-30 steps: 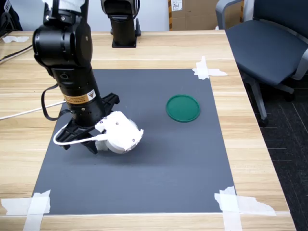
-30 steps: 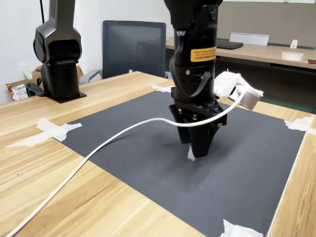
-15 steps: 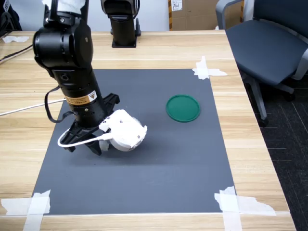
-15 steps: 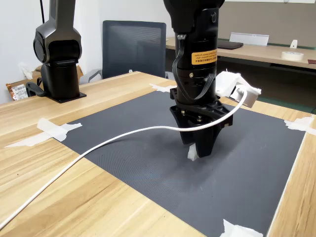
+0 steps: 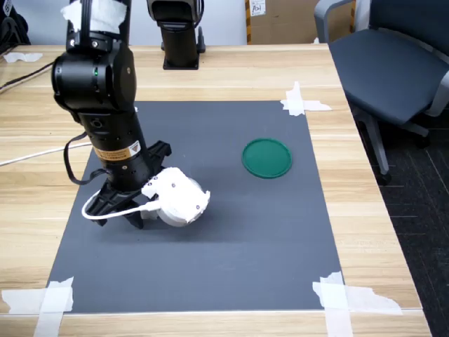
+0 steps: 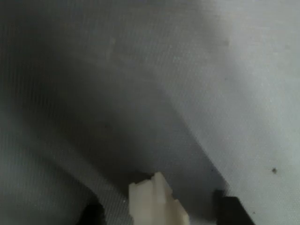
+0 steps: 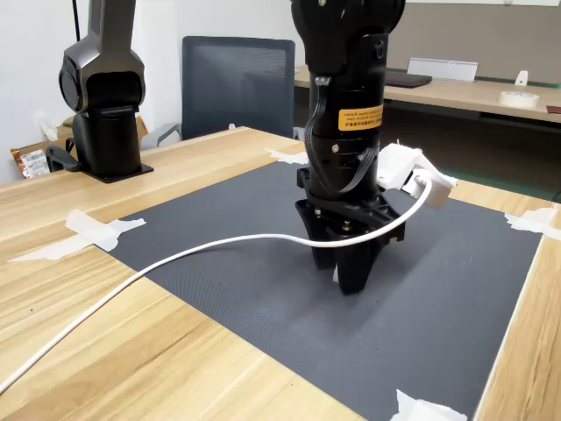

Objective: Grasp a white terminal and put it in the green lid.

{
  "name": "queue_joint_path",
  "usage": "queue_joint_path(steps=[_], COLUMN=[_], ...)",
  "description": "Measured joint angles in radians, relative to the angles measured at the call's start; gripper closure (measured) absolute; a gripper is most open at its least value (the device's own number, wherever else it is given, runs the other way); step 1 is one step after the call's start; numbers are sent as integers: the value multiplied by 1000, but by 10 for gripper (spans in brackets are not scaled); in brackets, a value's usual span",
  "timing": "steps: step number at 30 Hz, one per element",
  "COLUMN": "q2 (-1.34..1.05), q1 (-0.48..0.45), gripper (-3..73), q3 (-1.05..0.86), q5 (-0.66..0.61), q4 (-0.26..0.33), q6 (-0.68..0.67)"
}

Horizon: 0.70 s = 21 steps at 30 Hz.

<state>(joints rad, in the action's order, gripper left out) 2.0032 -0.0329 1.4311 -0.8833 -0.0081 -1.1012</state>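
On the wooden table (image 5: 210,74) lies a dark grey mat (image 5: 231,232), corners taped down with white tape strips (image 5: 303,102). Second exterior view shows the same mat (image 7: 456,289) and table (image 7: 105,333). Black arm (image 5: 105,119) stands over the mat near the first exterior view's left, pointing straight down; in the second exterior view the arm (image 7: 351,114) sits mid-frame with a yellow label on it. Another black robot base (image 5: 179,35) stands at the table's far edge in the first exterior view, well apart from the mat's centre. Office chair (image 5: 389,63) is off the table at the first exterior view's right. White rounded camera unit (image 5: 177,196) is mounted on the wrist, with a white cable (image 7: 175,259) looping out across mat and table.

Green lid (image 5: 266,157) lies flat on the mat, toward the first exterior view's right, well apart from the arm.

Gripper (image 7: 353,279) is down at the mat surface. Wrist view: white terminal (image 6: 157,201) sits on the mat between two dark fingertips (image 6: 232,211), with a visible gap on each side, so jaws are apart and not clamped on it. Terminal is mostly hidden by the gripper in both exterior views.
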Motion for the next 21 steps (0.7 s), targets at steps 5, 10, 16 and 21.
queue_joint_path(steps=[5, 10, 16, 21], q2=[0, 0, 1, -3], q1=[0, 0, 0, 0], gripper=[242, 298, 452, 598], q3=[0, 0, 0, 0], q5=[0, -3, -2, 23], q4=[-1, 8, 8, 30], q6=[1, 1, 1, 1])
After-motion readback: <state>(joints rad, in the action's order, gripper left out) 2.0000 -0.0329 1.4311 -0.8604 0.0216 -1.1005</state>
